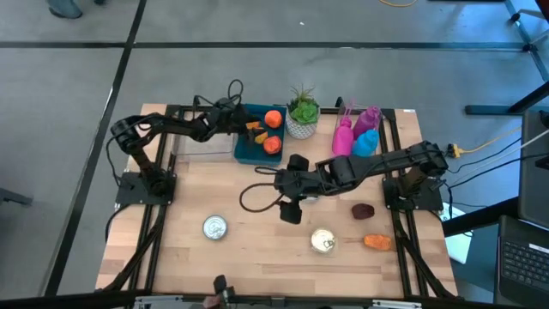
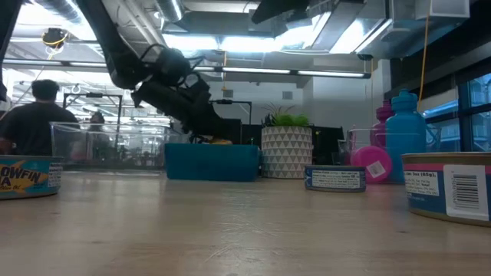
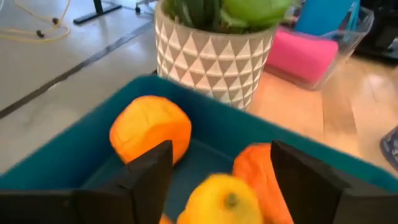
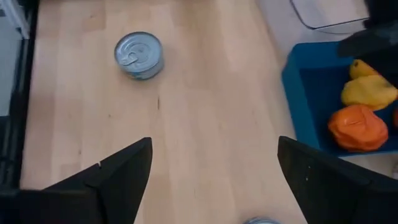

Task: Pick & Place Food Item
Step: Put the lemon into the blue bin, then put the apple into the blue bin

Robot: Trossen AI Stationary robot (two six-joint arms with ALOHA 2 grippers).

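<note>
Yellow food [image 3: 217, 202] between parted left pincer [image 3: 221, 180].

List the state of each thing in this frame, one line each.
Left hand: open, over the blue bin, yellow fruit between its fingers.
Right hand: open, empty, above the table.
Oranges: in the bin.
Cans: upright, sealed.
Plant pot: upright.

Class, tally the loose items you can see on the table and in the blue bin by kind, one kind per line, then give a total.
Cans: 3
Food items in the blue bin: 4
Food items on the table: 2
Potted plants: 1
Bottles: 3
Total: 13
</note>
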